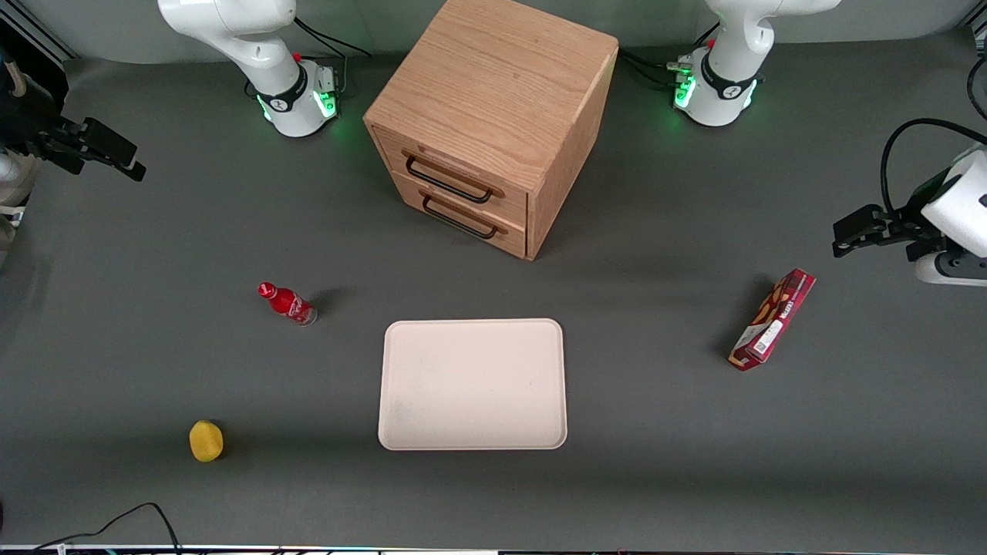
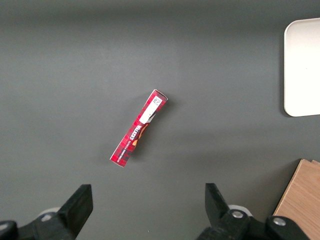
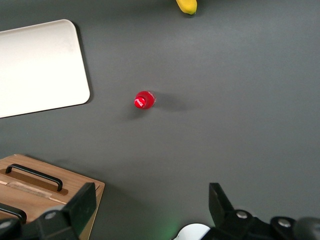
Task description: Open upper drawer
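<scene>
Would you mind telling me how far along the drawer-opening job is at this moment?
Nothing looks done yet: the upper drawer sits flush in the cabinet, as does the lower drawer. Nothing is in hand: the gripper hangs open and empty above the table at the working arm's end, well away from the cabinet. All the work is left: reaching the upper drawer's black handle, closing on it and pulling the drawer out.

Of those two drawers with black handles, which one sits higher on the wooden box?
The upper drawer, just under the cabinet top; the lower drawer sits beneath it, nearer the table. Both are shut. The open gripper hangs toward the working arm's end.
</scene>
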Available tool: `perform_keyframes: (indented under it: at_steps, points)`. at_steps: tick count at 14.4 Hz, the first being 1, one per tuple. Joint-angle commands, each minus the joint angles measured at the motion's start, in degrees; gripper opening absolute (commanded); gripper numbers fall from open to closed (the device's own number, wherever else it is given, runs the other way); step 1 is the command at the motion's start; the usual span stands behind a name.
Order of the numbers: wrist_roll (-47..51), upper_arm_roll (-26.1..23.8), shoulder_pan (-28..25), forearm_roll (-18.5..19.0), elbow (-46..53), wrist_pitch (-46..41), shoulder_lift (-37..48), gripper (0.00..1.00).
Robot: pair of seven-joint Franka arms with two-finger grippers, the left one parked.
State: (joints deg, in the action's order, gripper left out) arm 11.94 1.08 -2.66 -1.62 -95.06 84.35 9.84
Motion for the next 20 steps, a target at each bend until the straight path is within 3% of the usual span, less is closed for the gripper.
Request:
perform_keyframes:
  at_steps: [1, 9, 14, 17, 20]
  points:
    - [1.51, 0.24, -0.42, 1.09, 1.37, -2.33, -0.09, 1.00]
    - [4.16, 0.24, -0.59, 0.91, 2.34, -4.71, 0.09, 1.00]
    - [0.29, -6.60, -0.94, -0.75, 5.50, -9.46, -0.53, 1.00]
    - [-1.73, -11.35, -1.46, -10.22, 9.00, -9.02, -3.94, 1.00]
    - [-14.80, -15.22, -1.64, -13.67, 12.00, -8.59, -7.81, 1.00]
